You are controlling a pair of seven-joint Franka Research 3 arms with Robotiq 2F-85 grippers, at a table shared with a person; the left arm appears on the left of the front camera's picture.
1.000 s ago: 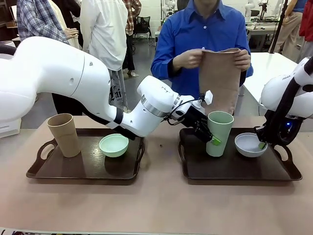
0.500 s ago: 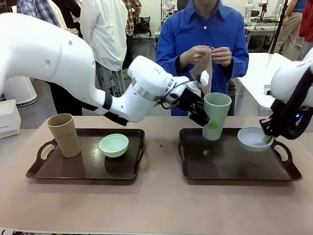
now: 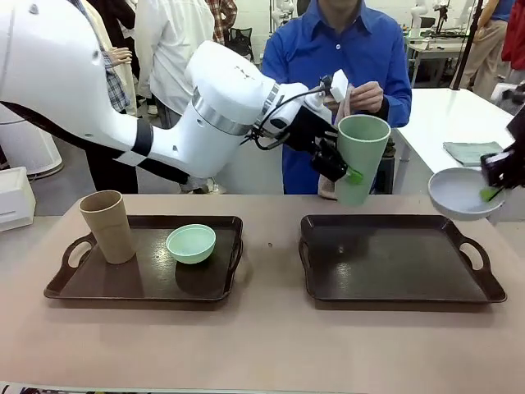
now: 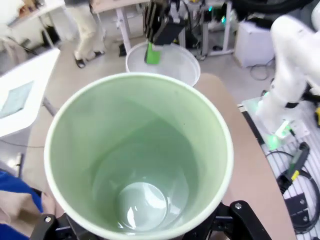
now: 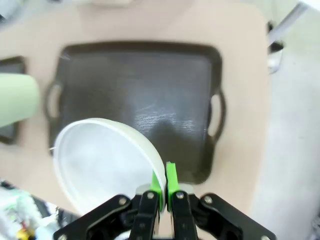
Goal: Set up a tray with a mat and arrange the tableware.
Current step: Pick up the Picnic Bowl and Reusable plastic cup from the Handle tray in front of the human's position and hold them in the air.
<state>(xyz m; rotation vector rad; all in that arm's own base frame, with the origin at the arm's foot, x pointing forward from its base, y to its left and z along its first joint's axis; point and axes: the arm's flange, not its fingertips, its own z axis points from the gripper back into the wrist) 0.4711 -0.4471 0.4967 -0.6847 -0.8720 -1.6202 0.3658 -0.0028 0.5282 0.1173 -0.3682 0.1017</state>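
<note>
My left gripper is shut on the pale green cup, holding it in the air above the far edge of the right tray; the left wrist view looks straight down into the cup. At the picture's right edge my right gripper is shut on the rim of the white bowl, lifted beside the tray. The right wrist view has the bowl pinched between the green pads of my gripper, above the bare tray. The tan cup and mint-green bowl stand on the left tray.
A person in a blue shirt stands at the far side, hands together on a tan mat mostly hidden behind the raised cup. A green cloth lies on a white table at the right. Other people stand at the back left.
Both arms have lifted their loads off the right tray: the green cup went up and back, the white bowl up and to the right. The person has gathered the spread mat.
</note>
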